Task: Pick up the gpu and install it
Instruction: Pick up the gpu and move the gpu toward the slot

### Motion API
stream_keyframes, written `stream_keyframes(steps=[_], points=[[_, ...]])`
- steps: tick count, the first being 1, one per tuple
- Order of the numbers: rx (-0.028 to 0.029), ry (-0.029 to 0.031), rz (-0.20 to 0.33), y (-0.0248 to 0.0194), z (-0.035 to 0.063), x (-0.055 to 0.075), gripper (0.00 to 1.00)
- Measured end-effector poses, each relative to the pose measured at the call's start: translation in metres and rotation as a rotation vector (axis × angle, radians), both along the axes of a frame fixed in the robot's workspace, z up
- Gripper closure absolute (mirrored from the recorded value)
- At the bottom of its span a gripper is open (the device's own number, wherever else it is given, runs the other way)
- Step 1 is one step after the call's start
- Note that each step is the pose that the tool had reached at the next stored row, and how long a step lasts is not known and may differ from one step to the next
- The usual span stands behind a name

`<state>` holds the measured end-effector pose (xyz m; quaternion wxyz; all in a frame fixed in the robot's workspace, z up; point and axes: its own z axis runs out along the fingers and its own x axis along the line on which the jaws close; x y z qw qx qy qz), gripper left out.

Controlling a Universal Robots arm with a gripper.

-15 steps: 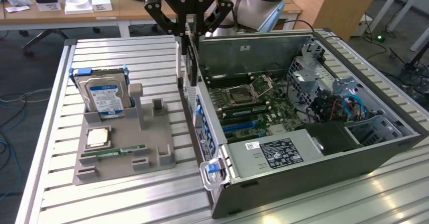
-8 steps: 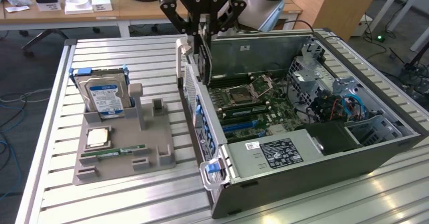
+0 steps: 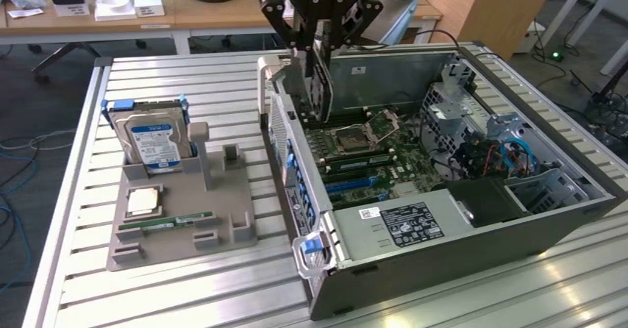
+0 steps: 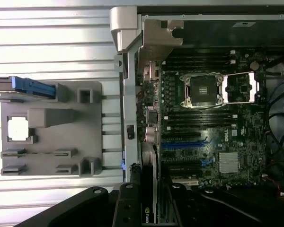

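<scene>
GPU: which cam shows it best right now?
Exterior view: the gpu hangs upright in the gripper over the open computer case, with most of its dark board visible. The wrist view catches the gpu edge-on, a thin strip with a logo.

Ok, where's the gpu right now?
In the exterior view the gpu hangs upright in the gripper, over the open computer case. It is by the case wall on that view's left, over the motherboard beside the CPU socket.
</scene>
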<state>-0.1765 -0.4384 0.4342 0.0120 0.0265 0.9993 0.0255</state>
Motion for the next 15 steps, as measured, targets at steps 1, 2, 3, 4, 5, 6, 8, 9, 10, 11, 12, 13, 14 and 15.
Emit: stream_keyframes(steps=[1,2,3,4,5,6,8,9,10,11,12,13,14,15], points=[[0.0001,-0.0001,0.000,0.0000,0.0000,0.004,0.74],[0.0001,0.0000,0.000,0.0000,0.0001,0.007,0.74],[0.0002,0.0000,0.000,0.0000,0.0000,0.010,0.74],[0.0002,0.0000,0.000,0.0000,0.0000,0.013,0.74],[0.0003,-0.0001,0.000,0.0000,0.0000,0.017,0.74],[0.0004,-0.0001,0.000,0.0000,0.0000,0.020,0.74],[0.0005,-0.0001,0.000,0.0000,-0.0001,0.028,0.74],[0.0005,-0.0001,0.000,0.0000,0.0000,0.032,0.74],[0.0005,-0.0001,0.000,0.0000,0.0000,0.035,0.74],[0.0006,0.0000,0.000,0.0000,0.0000,0.039,0.74],[0.0005,0.0000,0.000,0.0000,0.0000,0.042,0.74],[0.0006,0.0000,0.000,0.0000,0.0000,0.046,0.74],[0.0007,0.0000,0.000,0.0000,0.0000,0.050,0.74],[0.0007,0.0000,0.000,0.0000,0.0000,0.054,0.74]])
